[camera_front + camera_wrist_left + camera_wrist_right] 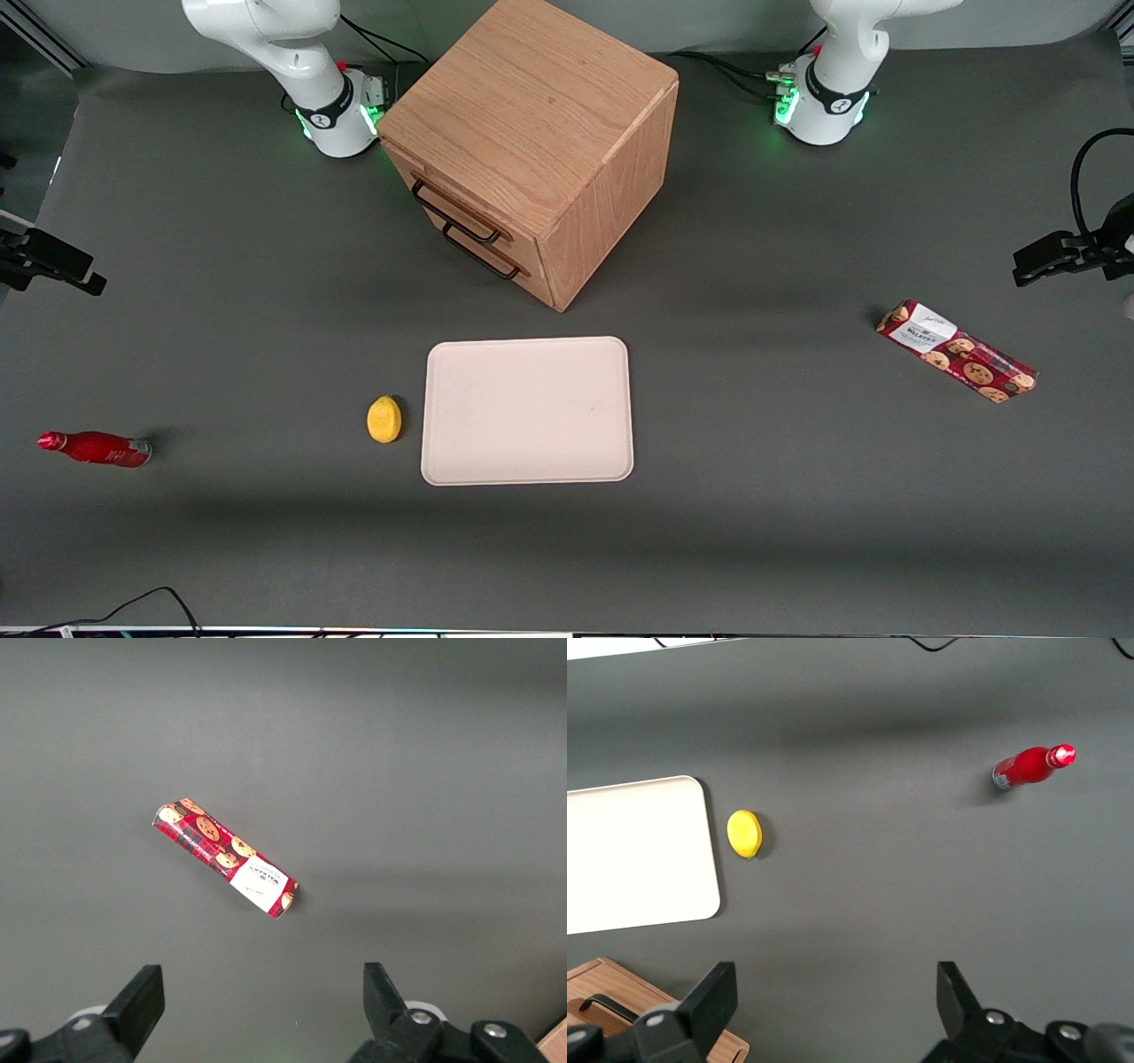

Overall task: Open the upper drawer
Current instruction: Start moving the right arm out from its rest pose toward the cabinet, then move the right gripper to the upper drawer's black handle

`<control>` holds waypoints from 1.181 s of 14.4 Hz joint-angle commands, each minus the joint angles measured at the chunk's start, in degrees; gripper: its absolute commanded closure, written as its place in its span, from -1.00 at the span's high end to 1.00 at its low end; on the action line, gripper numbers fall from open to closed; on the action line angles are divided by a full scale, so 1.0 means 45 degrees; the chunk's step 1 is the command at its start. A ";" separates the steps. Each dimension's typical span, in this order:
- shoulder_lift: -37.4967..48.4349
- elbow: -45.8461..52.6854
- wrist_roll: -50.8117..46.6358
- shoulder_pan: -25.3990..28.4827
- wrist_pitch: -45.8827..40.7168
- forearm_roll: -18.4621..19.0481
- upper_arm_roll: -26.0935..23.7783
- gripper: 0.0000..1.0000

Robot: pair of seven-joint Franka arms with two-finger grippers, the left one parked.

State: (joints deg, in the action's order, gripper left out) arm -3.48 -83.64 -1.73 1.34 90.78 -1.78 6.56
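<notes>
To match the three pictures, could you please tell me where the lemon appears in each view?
Front view: the lemon lies beside the tray.
Right wrist view: lemon beside the tray, past the open gripper.
Left wrist view: not in it.
Shared landmark: the tray.

Looking like a robotics lab here: two white arms (301, 71) sitting bolted onto a grey-covered counter (762, 496), cables (726, 66) trailing off, black grippers (1072, 252) poking in from the edges.

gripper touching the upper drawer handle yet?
Apart. The right wrist view shows the open gripper hanging over bare table, with the upper drawer handle clear of both fingers.
</notes>
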 commanded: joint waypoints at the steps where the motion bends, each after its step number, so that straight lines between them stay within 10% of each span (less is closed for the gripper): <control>1: -0.0320 0.0501 -0.0083 -0.0044 -0.0349 -0.0210 -0.0031 1.00; 6: -0.0437 0.0326 -0.0200 0.0151 -0.0349 -0.0191 -0.0322 1.00; 17: -0.0749 -0.0300 0.2274 -0.0591 -0.0349 -0.0210 -0.4949 1.00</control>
State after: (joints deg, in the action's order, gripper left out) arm -6.51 -84.92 2.72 0.19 89.73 -2.06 -12.59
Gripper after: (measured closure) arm 0.000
